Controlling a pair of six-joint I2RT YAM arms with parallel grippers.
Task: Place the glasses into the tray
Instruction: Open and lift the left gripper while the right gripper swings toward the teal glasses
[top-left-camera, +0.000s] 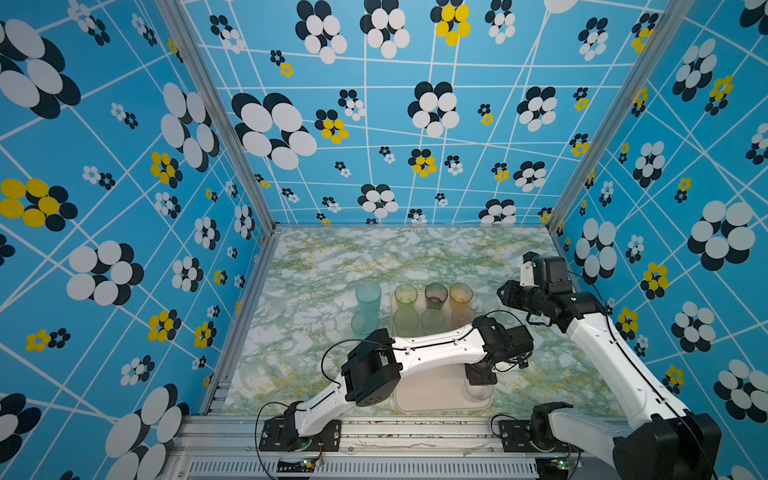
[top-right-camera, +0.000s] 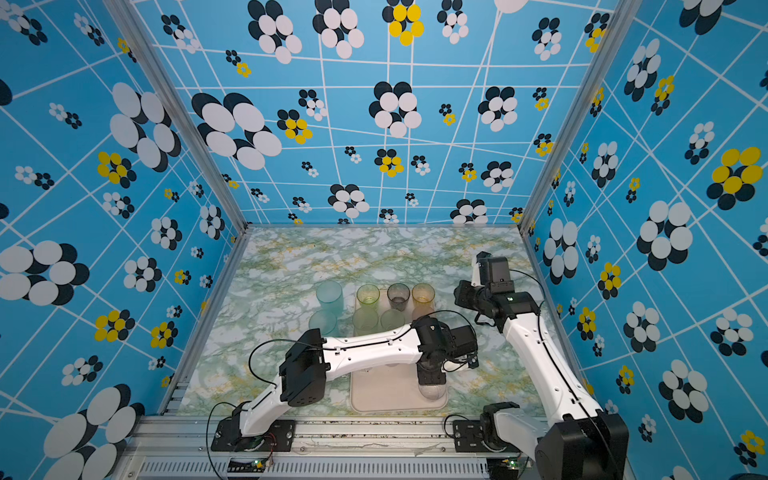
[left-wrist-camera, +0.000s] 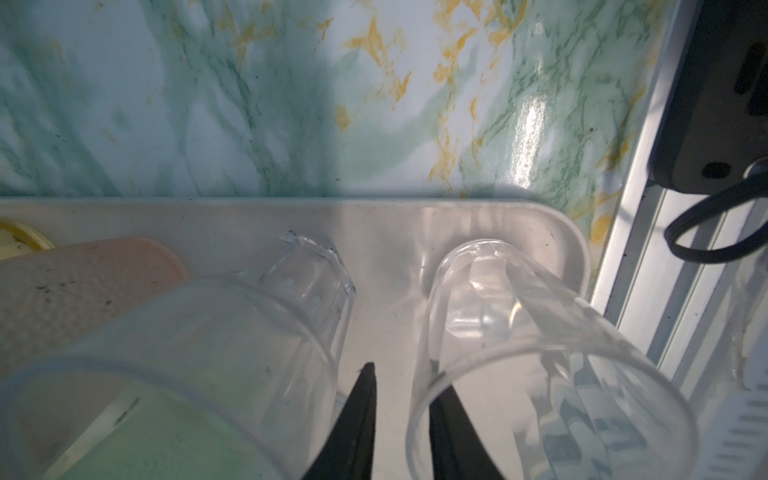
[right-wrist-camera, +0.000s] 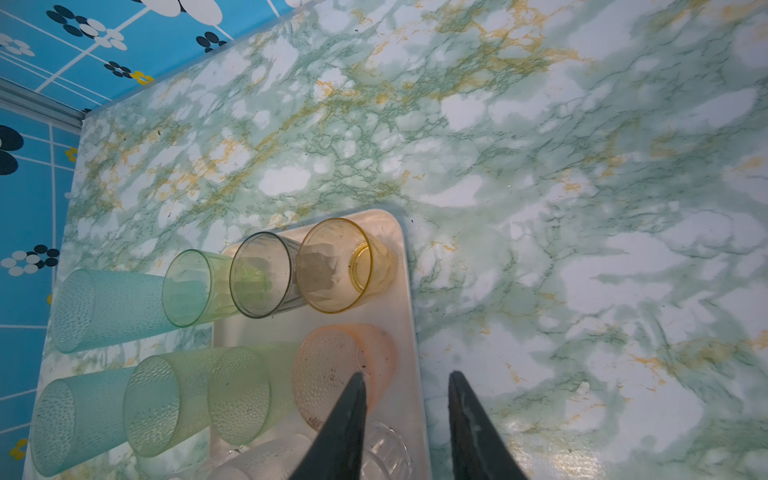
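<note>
You are at the set-down step. Your left claw (left-wrist-camera: 402, 372) is low over a corner of the tray (left-wrist-camera: 374, 220), jaws a narrow gap apart. They sit astride the wall of a clear glass (left-wrist-camera: 540, 332), one finger inside and one outside. The outer finger shows a sliver of space to the wall, so I judge the glass free of the grip and standing on the tray right under the claw.

Your next move calls for a straight lift that keeps the inner finger off the rim. A faceted clear glass (left-wrist-camera: 307, 266) stands just beside the claw and looks easy to clip.

After that, two teal glasses (right-wrist-camera: 104, 307) wait on the desk (right-wrist-camera: 540, 166), off the tray and well apart from both claws.

Your right claw (right-wrist-camera: 405, 378) hangs with jaws apart and empty, the pink glass (right-wrist-camera: 345, 374) below it and just to one side.

Only the left wrist view shows the jaws astride the rim; in both top views the wrist covers most of that glass. The right wrist view and both top views show the teal pair clear of the tray's edge.
</note>
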